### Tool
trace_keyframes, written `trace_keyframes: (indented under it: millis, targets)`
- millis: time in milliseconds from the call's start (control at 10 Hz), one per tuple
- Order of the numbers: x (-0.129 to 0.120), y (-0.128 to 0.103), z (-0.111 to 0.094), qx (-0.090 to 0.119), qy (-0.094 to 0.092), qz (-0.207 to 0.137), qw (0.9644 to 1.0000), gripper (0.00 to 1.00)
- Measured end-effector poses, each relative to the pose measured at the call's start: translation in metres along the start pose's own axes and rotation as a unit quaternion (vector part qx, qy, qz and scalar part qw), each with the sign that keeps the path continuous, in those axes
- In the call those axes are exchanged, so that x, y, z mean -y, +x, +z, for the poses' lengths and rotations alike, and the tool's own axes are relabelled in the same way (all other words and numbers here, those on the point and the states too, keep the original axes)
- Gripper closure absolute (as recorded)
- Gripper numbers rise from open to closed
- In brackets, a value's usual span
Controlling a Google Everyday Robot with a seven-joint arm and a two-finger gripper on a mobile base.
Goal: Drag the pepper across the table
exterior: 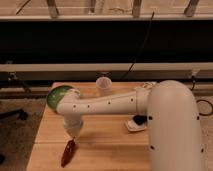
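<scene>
The pepper (68, 152) is small, dark red and tapered, hanging from my gripper over the light wooden table (105, 145) near its front left edge. My gripper (74, 133) hangs from the white arm (115, 104) that reaches left across the table. The gripper holds the pepper's upper end.
A green bowl (58, 95) stands at the table's back left, partly behind the arm. A clear plastic cup (103, 85) stands at the back middle. A small white and black object (137, 123) lies right of centre. The floor drops off left of the table.
</scene>
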Motion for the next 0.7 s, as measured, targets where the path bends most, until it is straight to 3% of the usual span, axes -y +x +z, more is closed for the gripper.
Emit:
trace_keyframes:
  millis: [200,500,600,700]
  targets:
    - [-0.010,0.005,0.001,-0.001,0.000,-0.002,1.0000,1.00]
    - [-0.011,0.005,0.002,0.001,0.001,-0.002,1.0000,0.80]
    - [-0.015,0.006,0.002,0.002,0.002,-0.001,1.0000,0.79]
    - [-0.023,0.008,0.001,0.002,0.003,0.000,1.0000,0.85]
